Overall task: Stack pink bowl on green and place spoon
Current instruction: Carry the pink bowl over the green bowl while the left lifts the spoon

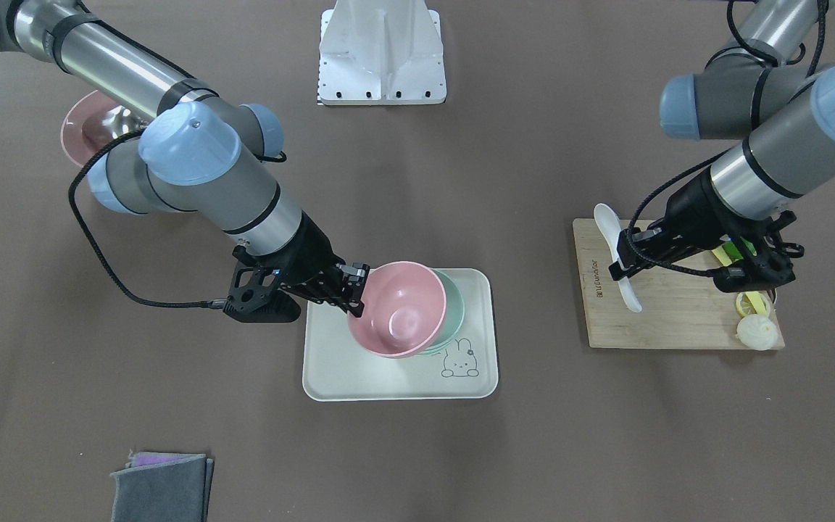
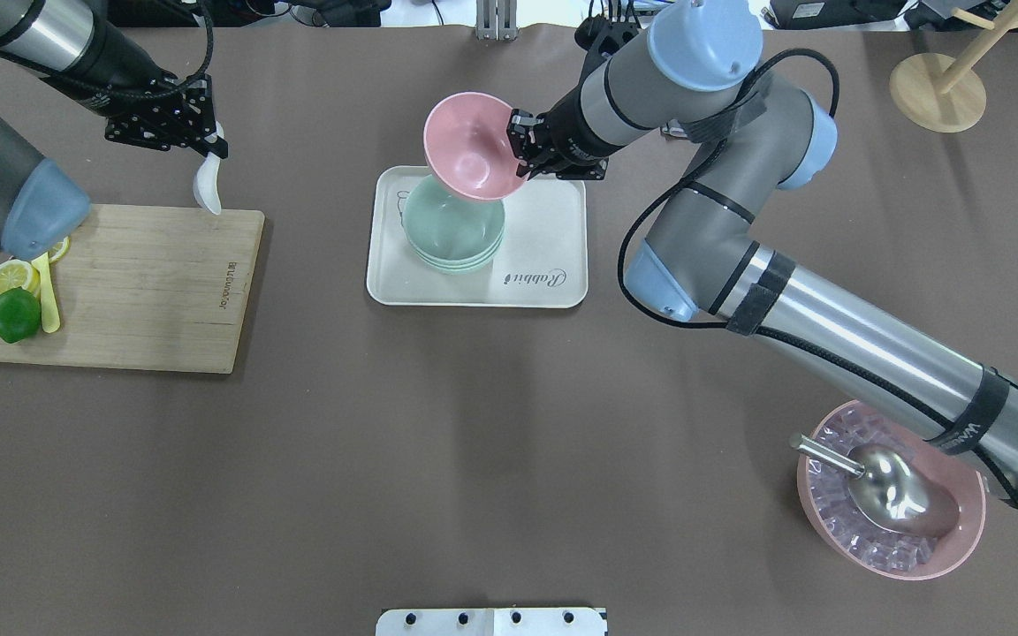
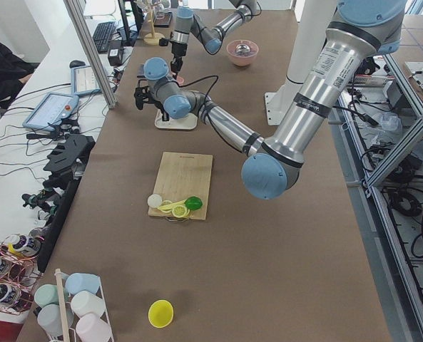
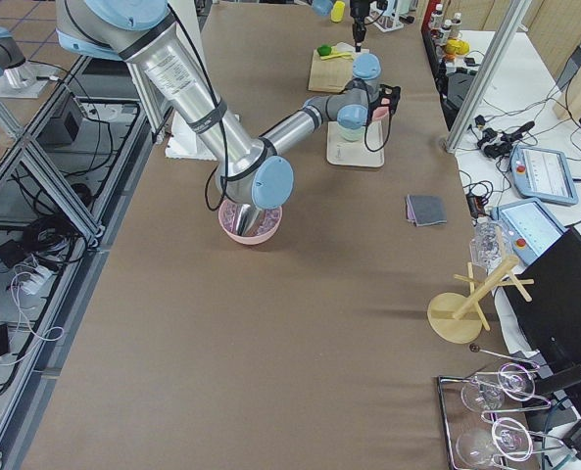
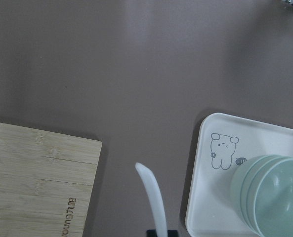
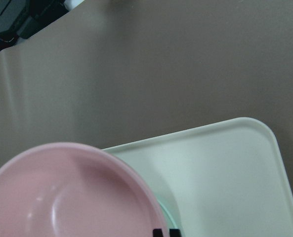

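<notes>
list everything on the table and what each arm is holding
tray: 1, white, mid-table
green bowls: stack, green, on tray
pink bowl: 1, pink, tilted over green bowls
board: 1, wooden, robot's left
spoon: 1, white, lifted near board
lime: 1, green, on board
lemon pieces: 2, yellow, by lime
ice bowl: 1, pink, robot's right, scoop inside
cloths: pile, grey, operators' side
right gripper: shut on pink bowl
left gripper: shut on spoon

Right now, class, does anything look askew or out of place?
The round pink bowl is askew: tilted, pinched at its rim by the right gripper over the stacked pale green bowls, not seated.
</notes>
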